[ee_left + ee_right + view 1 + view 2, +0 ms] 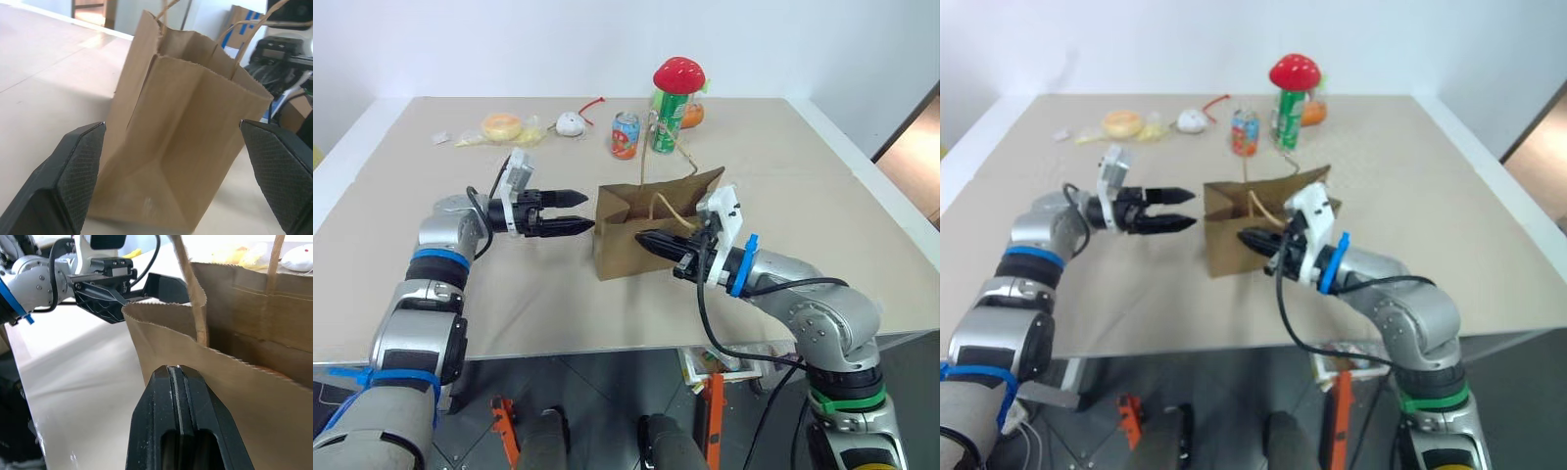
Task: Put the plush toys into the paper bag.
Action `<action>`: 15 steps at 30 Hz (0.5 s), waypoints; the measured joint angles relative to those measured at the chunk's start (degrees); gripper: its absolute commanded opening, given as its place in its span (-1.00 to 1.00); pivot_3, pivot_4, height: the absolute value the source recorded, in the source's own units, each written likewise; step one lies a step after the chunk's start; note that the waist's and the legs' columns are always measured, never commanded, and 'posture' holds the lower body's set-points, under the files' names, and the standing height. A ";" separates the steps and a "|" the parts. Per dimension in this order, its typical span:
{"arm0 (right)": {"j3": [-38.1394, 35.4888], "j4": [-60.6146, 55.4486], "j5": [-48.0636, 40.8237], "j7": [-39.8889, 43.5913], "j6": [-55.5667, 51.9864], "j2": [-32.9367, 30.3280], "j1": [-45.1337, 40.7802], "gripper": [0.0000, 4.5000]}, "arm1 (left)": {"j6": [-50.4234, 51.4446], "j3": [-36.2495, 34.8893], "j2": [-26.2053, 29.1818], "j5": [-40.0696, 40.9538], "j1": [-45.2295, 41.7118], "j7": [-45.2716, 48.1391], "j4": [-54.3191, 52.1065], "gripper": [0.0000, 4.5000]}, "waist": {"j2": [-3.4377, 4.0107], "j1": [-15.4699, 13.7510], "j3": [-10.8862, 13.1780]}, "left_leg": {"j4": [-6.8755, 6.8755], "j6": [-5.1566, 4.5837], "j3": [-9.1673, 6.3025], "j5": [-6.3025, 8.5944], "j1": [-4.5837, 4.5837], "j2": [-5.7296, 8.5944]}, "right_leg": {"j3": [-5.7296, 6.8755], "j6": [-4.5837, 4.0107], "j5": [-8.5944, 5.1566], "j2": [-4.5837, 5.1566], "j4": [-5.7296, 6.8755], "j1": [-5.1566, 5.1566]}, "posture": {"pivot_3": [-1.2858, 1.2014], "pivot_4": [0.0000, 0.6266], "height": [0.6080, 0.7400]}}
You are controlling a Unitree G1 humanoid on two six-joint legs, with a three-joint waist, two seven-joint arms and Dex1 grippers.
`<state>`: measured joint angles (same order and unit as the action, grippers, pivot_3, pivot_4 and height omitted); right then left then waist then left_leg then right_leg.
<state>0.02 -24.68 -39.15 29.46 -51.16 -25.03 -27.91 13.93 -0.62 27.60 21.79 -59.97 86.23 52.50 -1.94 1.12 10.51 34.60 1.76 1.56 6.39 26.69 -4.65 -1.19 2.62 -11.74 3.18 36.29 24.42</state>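
The brown paper bag (619, 251) stands upright and open in the middle of the table, its loop handles sticking up. My left gripper (587, 211) hovers level just off the bag's left side, open, with nothing between its fingers (78, 171); in the left wrist view the bag (181, 147) sits between them at a short distance. My right gripper (641, 238) is shut with nothing in it, its tip against the bag's near wall (254, 396) below the rim. I cannot make out the plush toys; most of the bag's inside is hidden.
At the table's far side stand a green can (666, 125) topped by a red mushroom-capped toy (678, 73) and a small printed can (625, 135). A white toy with a red tail (571, 122) and a yellow wrapped thing (501, 125) lie to their left.
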 measured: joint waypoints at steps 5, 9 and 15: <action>0.55 -0.05 0.03 -1.11 -0.22 0.72 -0.08 -0.97 | -0.32 -0.32 -0.68 -1.11 -1.17 0.56 3.73 1.00 | 0.00 -0.13 0.00 | 0.01 0.00 0.00 0.00 0.04 0.00 | 0.00 0.00 0.00 0.01 0.00 0.00 | 0.03 -0.52 1.00; 0.52 -0.05 0.04 -1.73 -0.34 0.67 -0.16 -0.97 | -0.02 -0.12 -2.98 -1.78 -2.35 2.24 4.84 1.00 | 0.00 -0.10 0.00 | 0.01 0.00 0.00 0.00 0.06 0.00 | 0.00 0.00 0.00 0.01 0.00 0.04 | 0.03 -0.52 1.00; 0.30 -0.36 0.00 -2.49 -0.46 0.63 -0.13 -0.97 | -0.57 -0.05 -4.66 -3.62 -4.57 2.85 7.22 1.00 | 0.00 -0.09 0.00 | 0.01 -0.01 -0.01 0.00 0.06 -0.01 | 0.00 0.00 -0.01 -0.02 0.02 0.05 | 0.03 -0.52 1.00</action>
<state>0.32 -25.04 -39.15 26.97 -51.62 -24.40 -28.04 13.36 -0.66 22.94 18.17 -64.54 89.08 59.72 -1.94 1.03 10.51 34.61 1.76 1.55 6.39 26.76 -4.66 -1.19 2.61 -11.74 3.17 36.31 24.47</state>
